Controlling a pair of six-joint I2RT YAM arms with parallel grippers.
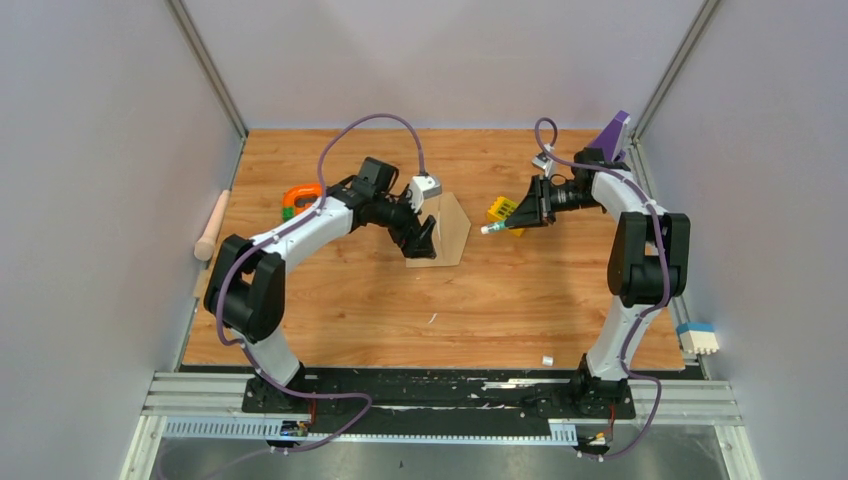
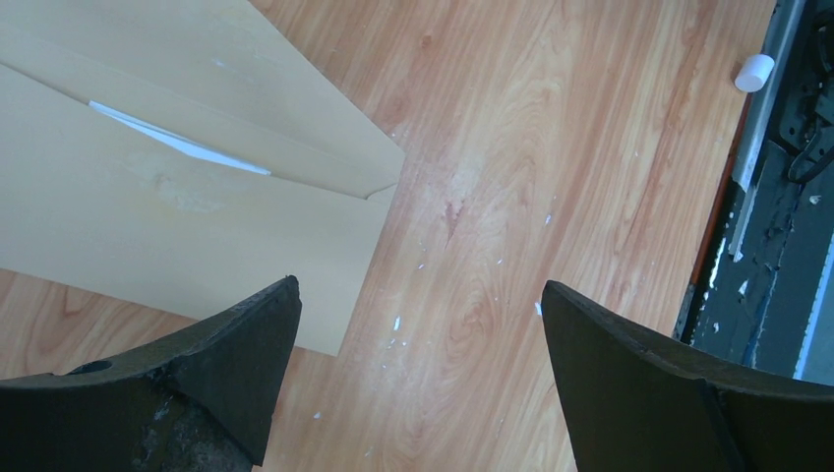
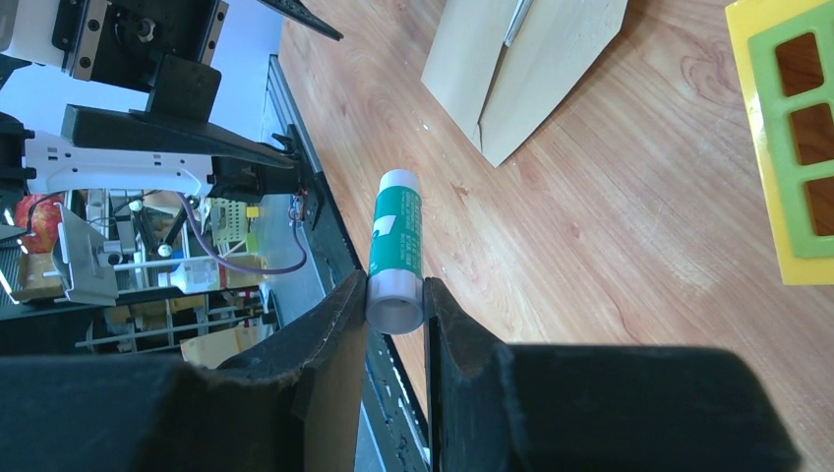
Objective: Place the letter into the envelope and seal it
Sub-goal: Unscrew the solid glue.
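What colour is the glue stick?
The glue stick is green and white, clearest in the right wrist view.

A wooden table (image 1: pixel 400 300) flecked with white crumbs; toward its far left an orange and green ring-shaped toy (image 1: pixel 300 198); right of centre a yellow block with a green grid (image 1: pixel 502 209); just beside that a green and white glue stick (image 1: pixel 492 229), raised off the boards, its white end pointing left; a pale wooden roller (image 1: pixel 212 226) off the left edge; a purple wedge (image 1: pixel 612 132) in the far right corner; a blue and white block (image 1: pixel 698 338) off the right side; a small white cylinder (image 1: pixel 548 359) near the front edge.
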